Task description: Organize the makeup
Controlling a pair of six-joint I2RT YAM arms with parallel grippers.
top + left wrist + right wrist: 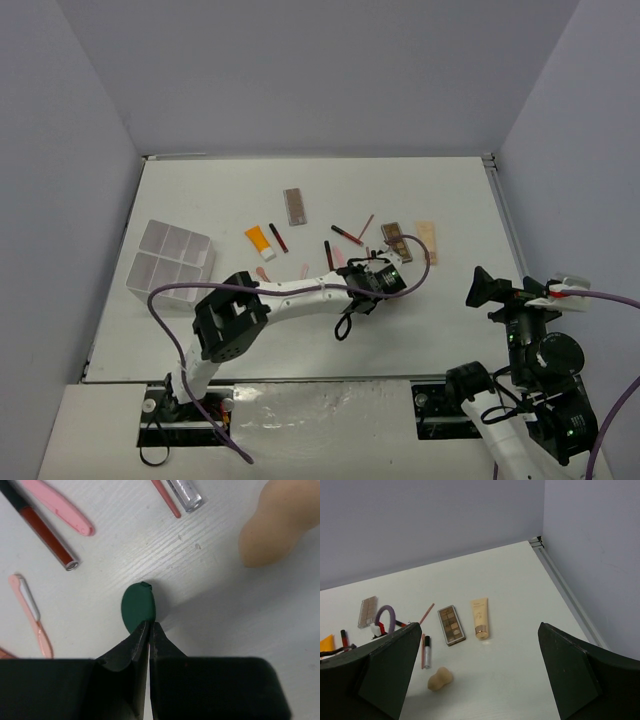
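My left gripper [385, 280] [150, 624] is shut on the edge of a dark green disc [139, 607], held tilted just over the table. Around it lie a beige sponge [272, 525] [440, 679], a dark-red stick [45, 530], pink sticks [57, 505] and a clear gloss tube [185, 492]. A brown palette [396, 241] [451, 625] and a beige tube [427, 240] [480, 617] lie to the right. A second palette [295, 206] and an orange tube [260, 242] lie farther left. My right gripper [492, 288] [480, 680] is open and empty, raised at the right.
A white translucent compartment box [172, 258] stands at the table's left. A purple cable [420, 275] loops beside the left wrist. Grey walls enclose the table on three sides.
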